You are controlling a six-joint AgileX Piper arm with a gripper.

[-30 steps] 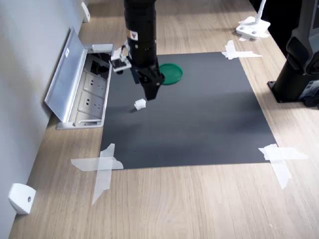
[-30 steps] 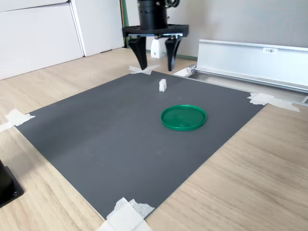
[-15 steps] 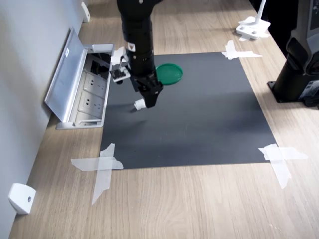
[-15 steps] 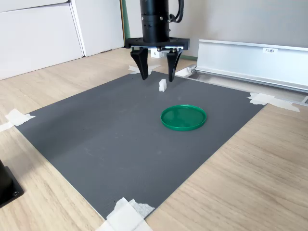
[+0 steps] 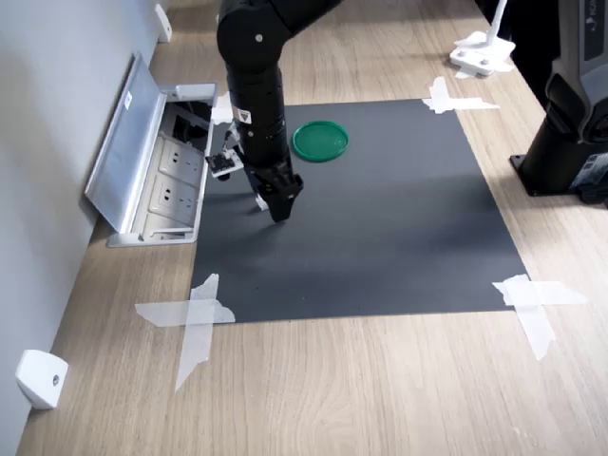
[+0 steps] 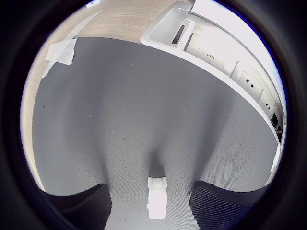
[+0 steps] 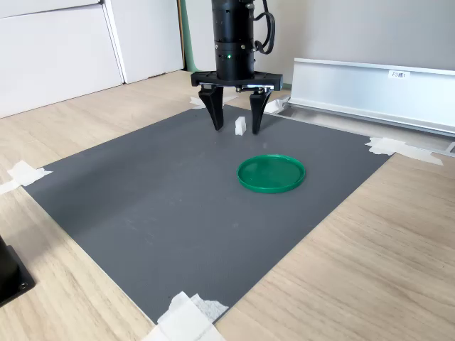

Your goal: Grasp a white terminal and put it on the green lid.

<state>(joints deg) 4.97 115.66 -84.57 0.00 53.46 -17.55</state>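
In the second exterior view, white tape holds the left corner of the dark mat to the wooden table. Right of it, toward the far edge of the mat, the gripper hangs straight down with its jaws spread wide, fingertips low over the mat. The white terminal stands on the mat in the gap between them, closer to the finger on the second exterior view's right, touching neither as far as can be seen. The wrist view shows the white terminal lying free on the mat between the two dark fingers. To the right and nearer lies the green lid, flat on the mat, apart from the terminal and bare. Farther right, at the back, an open metal socket box lies along the wall.
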